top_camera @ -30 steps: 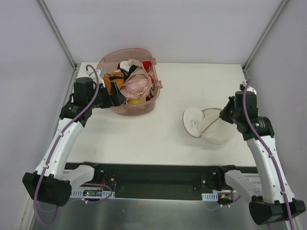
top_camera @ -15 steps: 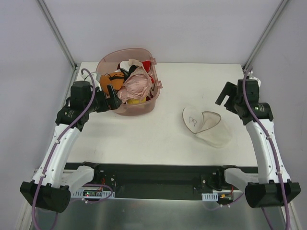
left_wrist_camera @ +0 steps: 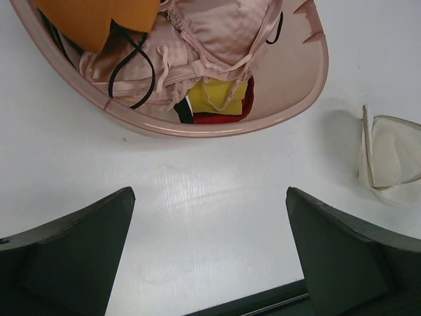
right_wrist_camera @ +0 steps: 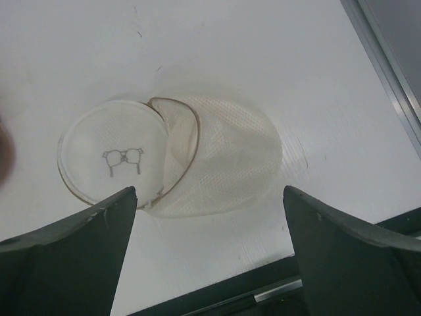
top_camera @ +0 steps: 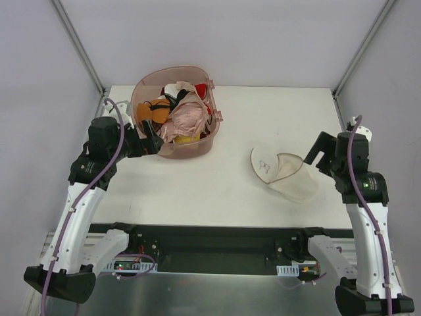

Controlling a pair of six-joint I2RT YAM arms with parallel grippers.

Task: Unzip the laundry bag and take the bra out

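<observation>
White tabletop (top_camera: 197, 187) stretches between pale walls, and we see two groups of things on it. Toward the far left stands a translucent pink plastic tub (top_camera: 191, 153) heaped with garments. The pale pink lacy bra (top_camera: 186, 118) lies on top of that heap, inside the tub, with an orange garment (top_camera: 156, 108) to its left and a yellow garment (left_wrist_camera: 220, 92) tucked under its near edge. On the right half of the tabletop, well apart from the tub, lies the small white mesh clamshell laundry bag (top_camera: 284, 173), spread open. Its flat round half, printed with a little bra outline, shows on the left, and its domed mesh half sits to the right, the two joined along one edge. Our left tool (top_camera: 152, 141) is just near and left of the tub, jaws wide apart and gripping nothing. Our right tool (top_camera: 314, 153) is just right of the bag, not touching it, jaws likewise spread wide and holding nothing
</observation>
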